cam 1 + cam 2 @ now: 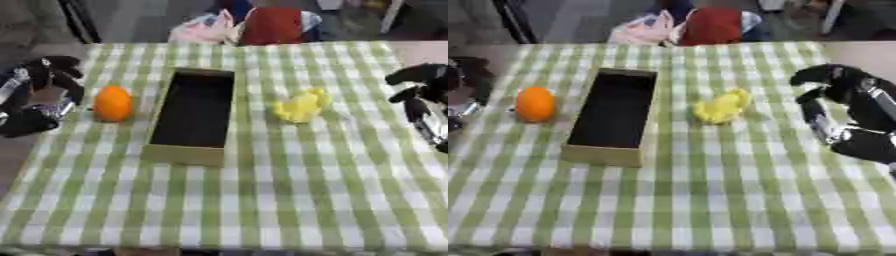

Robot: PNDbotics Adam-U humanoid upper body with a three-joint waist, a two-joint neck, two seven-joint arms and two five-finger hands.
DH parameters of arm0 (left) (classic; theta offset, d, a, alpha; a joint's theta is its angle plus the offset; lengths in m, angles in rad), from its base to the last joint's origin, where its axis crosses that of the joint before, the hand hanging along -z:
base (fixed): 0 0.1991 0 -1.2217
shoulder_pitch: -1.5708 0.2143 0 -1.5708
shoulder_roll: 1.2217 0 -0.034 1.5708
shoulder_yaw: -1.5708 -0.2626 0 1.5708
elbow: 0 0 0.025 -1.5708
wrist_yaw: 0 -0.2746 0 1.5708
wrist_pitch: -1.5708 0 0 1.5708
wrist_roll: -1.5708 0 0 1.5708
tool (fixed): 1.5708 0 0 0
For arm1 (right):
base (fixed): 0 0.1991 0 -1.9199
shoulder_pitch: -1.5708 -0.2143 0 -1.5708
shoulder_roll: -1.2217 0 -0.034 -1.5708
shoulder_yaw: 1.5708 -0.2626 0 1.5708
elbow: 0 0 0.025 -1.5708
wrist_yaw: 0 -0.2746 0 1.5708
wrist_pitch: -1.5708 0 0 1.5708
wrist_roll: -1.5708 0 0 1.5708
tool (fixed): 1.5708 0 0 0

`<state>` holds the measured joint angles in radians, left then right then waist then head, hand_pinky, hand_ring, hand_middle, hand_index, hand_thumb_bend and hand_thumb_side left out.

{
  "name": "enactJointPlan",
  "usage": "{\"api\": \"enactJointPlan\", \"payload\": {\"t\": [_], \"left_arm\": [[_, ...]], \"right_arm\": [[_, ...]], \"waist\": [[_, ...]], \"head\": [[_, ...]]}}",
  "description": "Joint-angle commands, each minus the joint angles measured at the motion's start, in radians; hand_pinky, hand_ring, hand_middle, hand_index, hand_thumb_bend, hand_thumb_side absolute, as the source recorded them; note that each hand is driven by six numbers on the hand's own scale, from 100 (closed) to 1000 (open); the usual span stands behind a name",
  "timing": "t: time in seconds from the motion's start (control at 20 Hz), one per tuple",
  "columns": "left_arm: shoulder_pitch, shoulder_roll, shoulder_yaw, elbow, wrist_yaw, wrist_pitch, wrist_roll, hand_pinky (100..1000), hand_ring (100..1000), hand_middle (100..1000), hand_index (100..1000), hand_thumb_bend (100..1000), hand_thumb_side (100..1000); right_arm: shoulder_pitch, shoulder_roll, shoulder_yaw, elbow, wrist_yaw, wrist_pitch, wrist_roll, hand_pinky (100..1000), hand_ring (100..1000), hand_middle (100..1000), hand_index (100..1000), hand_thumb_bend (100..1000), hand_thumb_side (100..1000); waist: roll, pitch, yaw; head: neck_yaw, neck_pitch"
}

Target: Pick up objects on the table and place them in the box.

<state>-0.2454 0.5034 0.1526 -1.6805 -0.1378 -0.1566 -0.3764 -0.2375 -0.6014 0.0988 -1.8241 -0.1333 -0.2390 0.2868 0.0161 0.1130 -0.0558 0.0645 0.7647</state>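
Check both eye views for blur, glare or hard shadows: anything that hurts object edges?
Left eye view: soft all over, the orange fruit and yellow object have fuzzy outlines; the left hand is smeared at the edge. Right eye view: equally soft, the right hand is blurred. No glare in either; lighting is even, shadows faint; the box interior reads as flat black.

One box stands on the desk, long, open on top and dark inside. Loose objects on the desk number two: one orange fruit and one yellow toy whose shape is hard to make out. Two robot hands show, the left robot hand at the left edge and the right robot hand at the right edge. The desk itself is one, under one green-and-white checked cloth.
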Motion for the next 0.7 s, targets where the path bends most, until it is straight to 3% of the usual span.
{"api": "enactJointPlan", "payload": {"t": [0.05, 0.4, 0.7], "left_arm": [[-0.014, 0.047, 0.011, -0.006, -0.005, 0.001, 0.005, 729, 644, 661, 847, 219, 393], [-0.042, 0.128, -0.02, 0.055, -0.03, 0.013, 0.023, 723, 644, 662, 845, 229, 375], [-0.136, 0.262, -0.103, 0.211, -0.086, 0.0, 0.037, 720, 656, 673, 850, 280, 341]], "right_arm": [[-0.007, -0.02, -0.014, -0.02, 0.004, 0.001, -0.001, 678, 844, 706, 812, 100, 335], [-0.007, -0.024, -0.011, -0.02, 0.003, 0.001, 0.001, 678, 844, 706, 812, 100, 334], [-0.01, -0.026, -0.005, -0.02, 0.002, 0.001, 0.005, 678, 844, 706, 812, 100, 339]], "waist": [[-0.001, -0.013, -0.001], [0.001, -0.016, -0.003], [0.0, -0.017, -0.011]], "head": [[-0.001, 0.005], [0.0, 0.005], [0.005, 0.005]]}}
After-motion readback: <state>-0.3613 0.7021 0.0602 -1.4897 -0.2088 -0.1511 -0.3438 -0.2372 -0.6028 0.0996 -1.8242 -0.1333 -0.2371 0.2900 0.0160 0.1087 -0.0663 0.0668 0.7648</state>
